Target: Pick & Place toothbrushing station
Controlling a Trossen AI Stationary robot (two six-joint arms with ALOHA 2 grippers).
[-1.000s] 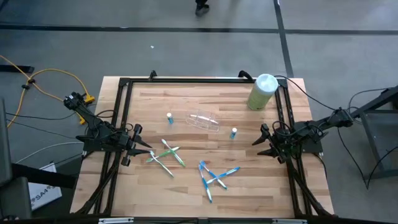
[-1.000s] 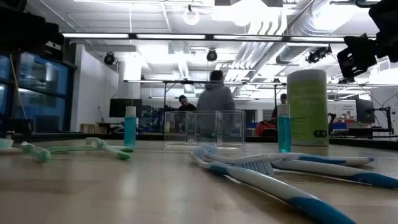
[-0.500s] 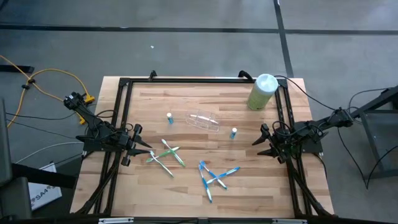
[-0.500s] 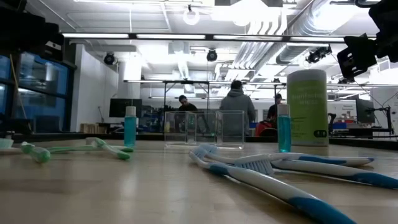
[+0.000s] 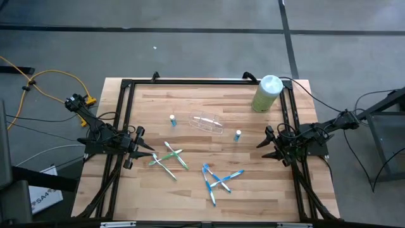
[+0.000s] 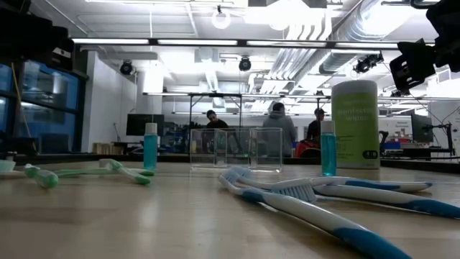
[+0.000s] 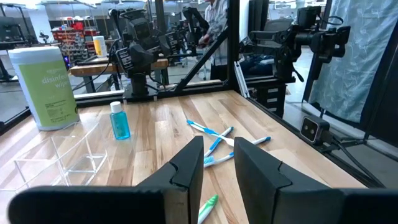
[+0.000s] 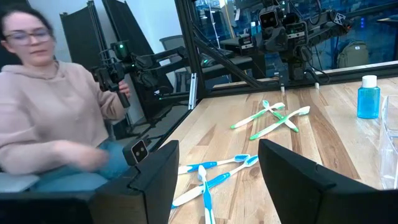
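The clear plastic divided box rests on the wooden table near its middle, with nothing in it. Two tiny blue-filled tubes [image 5: 172, 119] [image 5: 238, 135] stand upright to its left and right. Green-white toothbrushes [image 5: 168, 157] lie crossed on the table at the left. Blue-white toothbrushes [image 5: 218, 179] lie crossed nearer the front edge. My left gripper [image 5: 149, 154] hovers level at the left edge, just left of the green brushes, open by a narrow gap and holding nothing [image 7: 219, 168]. My right gripper [image 5: 262, 149] waits level at the right edge, half open and holding nothing [image 8: 217, 174].
A large pale green canister [image 5: 267, 93] with a white top stands at the far right corner. A black metal frame [image 5: 190, 81] runs around the table's edges. A person [image 8: 50, 112] sits beyond the table's front edge. Other people stand far off in the room [image 6: 280, 129].
Both arms and everything on the table have kept still. In the room behind the table, a person has walked toward the right in the low view.
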